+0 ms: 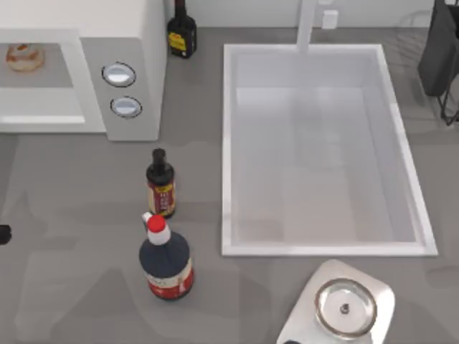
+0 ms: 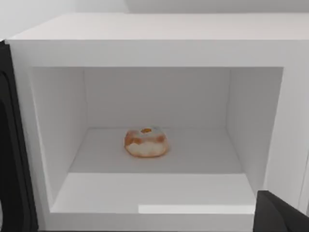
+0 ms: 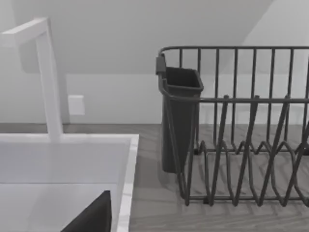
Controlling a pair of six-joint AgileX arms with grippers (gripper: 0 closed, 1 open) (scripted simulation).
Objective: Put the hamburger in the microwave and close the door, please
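At the left edge of the table in the top view, a dark bit of the left arm's gripper (image 1: 4, 234) shows; whether it is released or clenched I cannot tell. Just ahead of its wrist camera hangs the door (image 2: 12, 159), swung open and seen edge-on, so I judge the left arm nearer for the closing push. Beyond lies the microwave (image 2: 159, 48), with the hamburger (image 2: 146, 142) resting mid-floor inside the cavity.
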